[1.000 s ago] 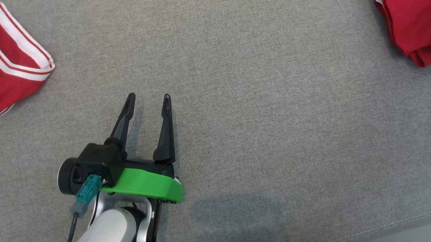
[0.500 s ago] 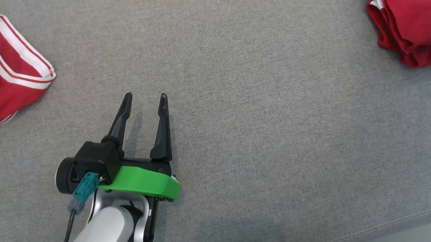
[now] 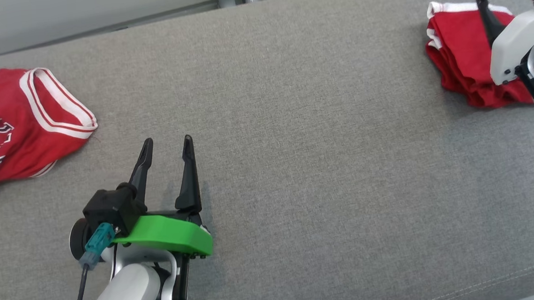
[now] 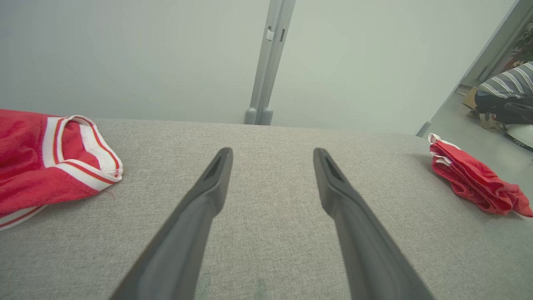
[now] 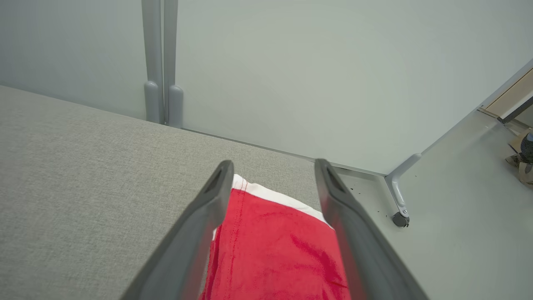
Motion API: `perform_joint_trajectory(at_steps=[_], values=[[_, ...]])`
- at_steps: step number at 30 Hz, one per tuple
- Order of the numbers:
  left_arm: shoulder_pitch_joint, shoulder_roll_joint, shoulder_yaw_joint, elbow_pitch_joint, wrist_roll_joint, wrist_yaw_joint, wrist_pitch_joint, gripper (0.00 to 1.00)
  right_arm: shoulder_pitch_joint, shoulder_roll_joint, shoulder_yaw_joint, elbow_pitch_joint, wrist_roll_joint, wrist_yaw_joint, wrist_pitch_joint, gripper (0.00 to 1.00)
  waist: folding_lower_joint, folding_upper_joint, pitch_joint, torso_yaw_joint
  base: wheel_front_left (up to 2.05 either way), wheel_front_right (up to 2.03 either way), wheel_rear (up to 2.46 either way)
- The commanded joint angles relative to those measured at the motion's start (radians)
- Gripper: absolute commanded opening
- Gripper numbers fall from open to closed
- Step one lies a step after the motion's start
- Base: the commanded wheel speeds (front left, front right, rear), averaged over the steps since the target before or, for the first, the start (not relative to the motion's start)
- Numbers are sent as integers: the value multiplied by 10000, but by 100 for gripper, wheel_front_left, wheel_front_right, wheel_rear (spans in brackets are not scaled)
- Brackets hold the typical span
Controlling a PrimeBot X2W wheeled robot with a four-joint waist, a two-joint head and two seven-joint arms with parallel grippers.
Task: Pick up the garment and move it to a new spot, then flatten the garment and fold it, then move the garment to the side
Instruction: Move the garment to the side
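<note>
Garment (image 5: 275,250), folded, red with a white hem, lies directly beneath my right gripper (image 5: 272,166). The jaws stand wide apart and grasp nothing, and the cloth shows between the two fingers, near the far right edge of the grey fabric-topped desk (image 3: 319,165). My left gripper (image 3: 167,140) is released too and empty, over bare fabric toward the desk's middle. From it, the folded garment sits at about two o'clock, well apart. A red jersey (image 3: 19,123) with white-striped trim lies spread at ten o'clock. A pale partition (image 4: 145,54) stands at twelve.
</note>
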Motion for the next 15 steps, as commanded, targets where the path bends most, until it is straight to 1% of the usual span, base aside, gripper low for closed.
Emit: perform_joint_trajectory(at_steps=[1,7,10,15], values=[[200,-4,97,142,-62,-43,-117,100,332,24,6,-166,136,-3,-89,100,0,54,-934,179,0,0,0],[653,-87,466,745,-381,-167,-380,100,1368,347,-603,-1060,329,-3,-162,100,0,54,-1940,362,0,0,0],[978,-59,665,911,-507,-230,-465,100,2063,493,-1135,-1706,-45,-3,-167,100,0,54,-2332,437,0,0,0],[1545,122,1014,990,-569,-249,-533,100,3509,1129,-2450,-2846,-756,-3,-167,100,0,54,-2707,462,0,0,0]])
